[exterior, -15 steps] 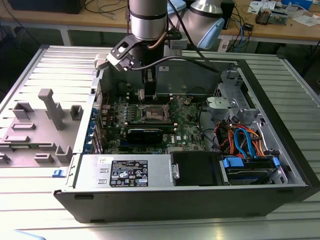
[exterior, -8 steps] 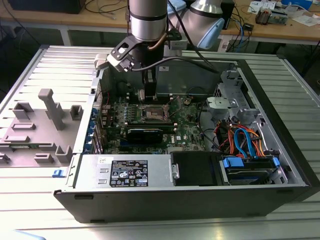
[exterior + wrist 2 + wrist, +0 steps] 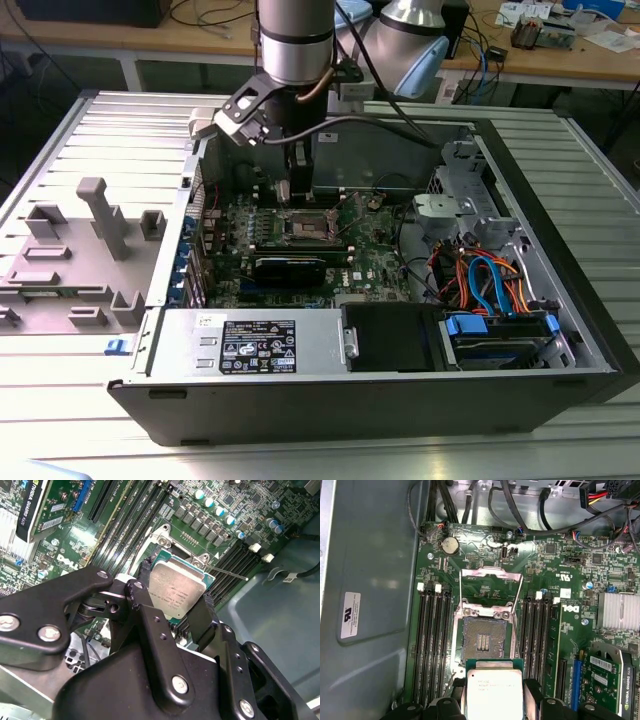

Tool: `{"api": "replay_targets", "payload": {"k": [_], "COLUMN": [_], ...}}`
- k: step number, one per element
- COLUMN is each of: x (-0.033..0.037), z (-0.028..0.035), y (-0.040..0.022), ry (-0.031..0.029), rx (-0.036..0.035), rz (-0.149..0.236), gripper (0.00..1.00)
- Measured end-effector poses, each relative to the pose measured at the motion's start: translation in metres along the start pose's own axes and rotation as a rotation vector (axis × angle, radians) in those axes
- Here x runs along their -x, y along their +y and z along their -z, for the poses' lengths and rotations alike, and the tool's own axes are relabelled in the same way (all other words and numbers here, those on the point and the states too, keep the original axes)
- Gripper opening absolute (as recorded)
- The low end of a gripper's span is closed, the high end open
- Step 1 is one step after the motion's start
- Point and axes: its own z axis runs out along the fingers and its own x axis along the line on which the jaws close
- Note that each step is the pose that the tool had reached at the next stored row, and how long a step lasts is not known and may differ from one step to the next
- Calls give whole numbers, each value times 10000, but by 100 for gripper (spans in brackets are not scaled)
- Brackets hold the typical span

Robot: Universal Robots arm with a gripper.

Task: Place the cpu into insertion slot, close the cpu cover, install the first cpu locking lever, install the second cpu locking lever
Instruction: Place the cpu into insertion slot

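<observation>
Silvery chip (image 3: 494,692) is clamped by its edges between the fingers (image 3: 532,694); we judge that grip keeps it level for seating. The socket (image 3: 485,641) lies just past the fingertips, dark and empty. The cover (image 3: 491,573) stands swung up beyond the socket, farther from the fingers, so the opening is free. We see the green board (image 3: 545,580) around them, inside the open computer case (image 3: 350,400) along with coloured cables (image 3: 480,280). The case rests on the metal table (image 3: 60,400). Chip not yet in.
</observation>
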Motion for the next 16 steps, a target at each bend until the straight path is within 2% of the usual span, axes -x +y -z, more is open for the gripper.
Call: {"api": "replay_targets", "payload": {"k": [9, 16], "x": [0, 3], "z": [-22, -63], "y": [2, 45], "ry": [1, 2], "rx": [1, 2], "rz": [36, 49], "gripper": [55, 55]}}
